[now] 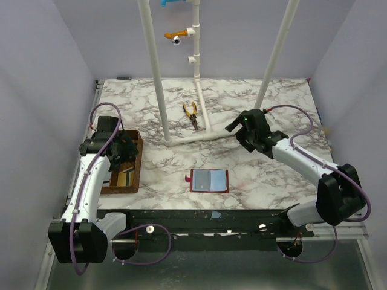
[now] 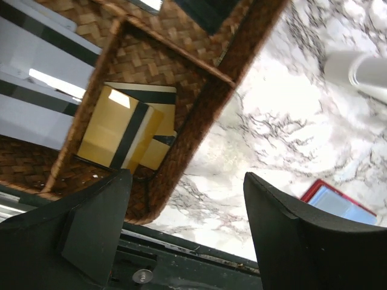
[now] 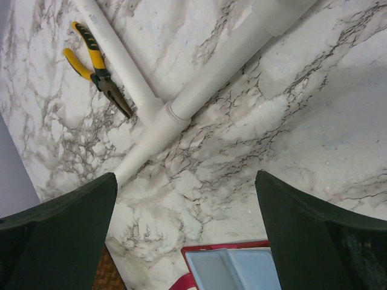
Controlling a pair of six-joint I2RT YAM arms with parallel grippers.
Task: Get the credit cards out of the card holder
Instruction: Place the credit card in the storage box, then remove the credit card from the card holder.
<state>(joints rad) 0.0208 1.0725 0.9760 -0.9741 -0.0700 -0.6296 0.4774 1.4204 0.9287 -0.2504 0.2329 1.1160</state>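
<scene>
Two end effectors are in play and both are empty. The left end effector [image 1: 124, 148] hangs over the brown woven tray [image 1: 134, 158] at the left side of the tabletop [image 1: 272, 103], jaws well apart with nothing between them. In its wrist view, yellow cards [image 2: 124, 130] with black stripes lie overlapped in the compartment just ahead of its fingers [image 2: 97, 229]. That placing suggests the tray is the pick-up spot for the cards, and that the jaws are spread ready to grasp one. The card holder [image 1: 209, 180] lies opened flat near the front middle of the tabletop, well apart from the tray, red cover down and pale blue-grey panels up. That leaves its pockets reachable from above. Whether any card remains tucked inside cannot be told from here, since the panels look bare but small. The right end effector [image 1: 242, 130] hovers above the marble beyond and to the right of the holder, jaws at full spread and gripping nothing. Its camera sees only the holder's far edge, so it seems parked clear of the left arm's path. Yellow-handled pliers [image 1: 192, 115] rest against the white pipe frame [image 1: 202, 136] farther back, apparently unrelated to the job.
</scene>
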